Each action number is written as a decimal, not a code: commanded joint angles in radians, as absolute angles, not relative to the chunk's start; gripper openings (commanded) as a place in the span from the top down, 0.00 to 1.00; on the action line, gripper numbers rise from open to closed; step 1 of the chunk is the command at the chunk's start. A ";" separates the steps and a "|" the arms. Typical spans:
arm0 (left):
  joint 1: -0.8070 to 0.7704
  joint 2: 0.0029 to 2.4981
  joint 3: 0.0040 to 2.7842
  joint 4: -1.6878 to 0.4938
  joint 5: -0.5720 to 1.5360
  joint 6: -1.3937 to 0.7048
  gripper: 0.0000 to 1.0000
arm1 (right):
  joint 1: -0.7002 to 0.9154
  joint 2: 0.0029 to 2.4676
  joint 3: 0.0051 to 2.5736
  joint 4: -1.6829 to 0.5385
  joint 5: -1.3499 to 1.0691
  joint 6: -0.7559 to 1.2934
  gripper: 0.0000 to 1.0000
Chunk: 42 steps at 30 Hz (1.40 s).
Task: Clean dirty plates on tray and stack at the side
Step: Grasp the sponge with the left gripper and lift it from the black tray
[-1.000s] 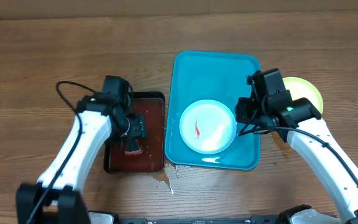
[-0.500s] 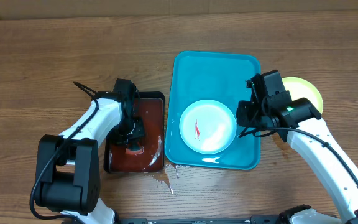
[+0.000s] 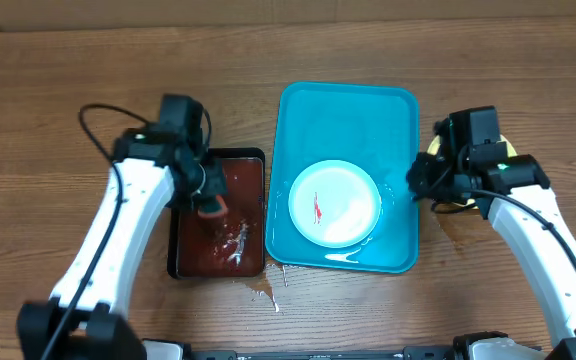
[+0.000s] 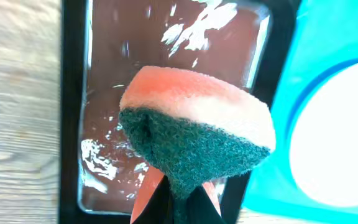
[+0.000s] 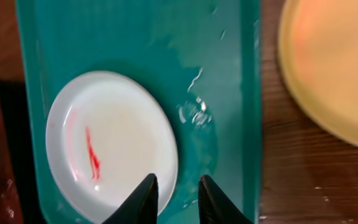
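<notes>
One dirty plate (image 3: 335,203), white with a thin red smear (image 5: 92,155), lies in the near half of the blue tray (image 3: 348,120). My left gripper (image 3: 211,205) is shut on a pink sponge (image 4: 197,130) with a dark green scouring face, held above the brown tray (image 3: 243,170). My right gripper (image 5: 178,186) hangs open over the plate's (image 5: 110,143) right rim, nothing between its fingers. A yellow-rimmed plate (image 5: 334,68) sits on the table right of the tray (image 5: 135,37); in the overhead view my right arm covers most of it.
The dark brown tray (image 4: 104,124) holds a film of water and stands close against the blue tray's left side. Water drops lie on the blue tray (image 5: 194,112) and on the wood near its front corner (image 3: 268,290). Bare wooden table surrounds both trays.
My left gripper closed on the sponge in the brown tray and lifted it. My right arm shifted right, now covering the yellow-rimmed plate from above.
</notes>
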<state>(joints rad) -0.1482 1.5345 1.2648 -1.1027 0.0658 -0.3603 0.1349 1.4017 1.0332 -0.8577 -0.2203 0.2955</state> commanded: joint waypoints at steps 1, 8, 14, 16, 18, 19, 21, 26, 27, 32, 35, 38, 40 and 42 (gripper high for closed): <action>-0.136 1.496 1.324 -1.134 0.026 -0.324 0.96 | 0.164 1.418 0.975 -0.830 -0.305 0.224 0.75; -0.136 1.495 1.333 -1.153 0.010 -0.313 0.96 | 0.194 1.470 0.883 -0.692 -0.237 0.265 0.71; -0.136 1.495 1.333 -1.156 0.011 -0.313 0.96 | 0.266 1.575 0.874 -0.612 -0.239 0.261 0.61; -0.136 1.495 1.333 -1.156 0.010 -0.313 0.96 | 0.288 1.600 0.874 -0.593 -0.213 0.262 0.70; -0.136 1.496 1.333 -1.155 0.007 -0.313 0.96 | 0.303 1.625 0.874 -0.580 -0.162 0.264 0.72; -0.136 1.497 1.333 -1.155 0.006 -0.313 0.96 | 0.304 1.635 0.874 -0.579 -0.138 0.272 0.72; -0.136 1.497 1.333 -1.156 0.000 -0.313 0.96 | 0.304 1.652 0.874 -0.579 -0.113 0.299 0.76; -0.136 1.498 1.333 -1.156 0.000 -0.313 0.96 | 0.305 1.692 0.874 -0.565 -0.119 0.299 0.85; -0.136 1.498 1.333 -1.156 0.000 -0.313 0.96 | 0.307 1.697 0.874 -0.564 -0.128 0.299 0.85; -0.136 1.498 1.333 -1.156 0.000 -0.313 0.96 | 0.308 1.715 0.871 -0.558 -0.139 0.300 0.95; -0.136 1.497 1.333 -1.158 0.000 -0.313 0.96 | 0.308 1.715 0.871 -0.550 -0.144 0.300 0.96; -0.136 1.497 1.334 -1.157 -0.004 -0.310 0.96 | 0.308 1.715 0.871 -0.550 -0.150 0.299 0.96; -0.136 1.497 1.336 -1.157 -0.004 -0.310 0.96 | 0.308 1.715 0.871 -0.550 -0.150 0.299 0.96; -0.136 1.497 1.338 -1.155 -0.004 -0.310 0.96 | 0.308 1.715 0.871 -0.550 -0.150 0.299 0.96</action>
